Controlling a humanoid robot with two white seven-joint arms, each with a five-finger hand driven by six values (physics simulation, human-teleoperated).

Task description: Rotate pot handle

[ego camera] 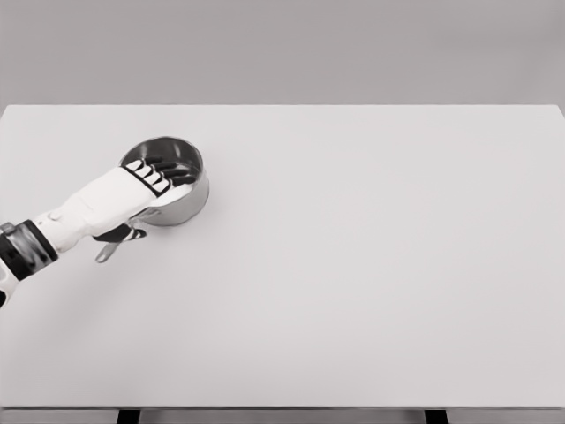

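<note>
A small steel pot (187, 200) stands on the left part of the white table (371, 265). Its thin handle (107, 253) points toward the lower left and is mostly hidden under my wrist. My left hand (161, 173) comes in from the left edge and lies over the pot's near rim. The fingers (152, 177) hook down into the bowl, and the dark thumb (124, 235) sits outside the wall by the handle's root. The hand is open at the rim. The right arm does not show.
The table's far edge runs along the top, against a plain grey wall. Its front edge lies near the bottom of the picture, with two dark legs (129, 416) showing below it.
</note>
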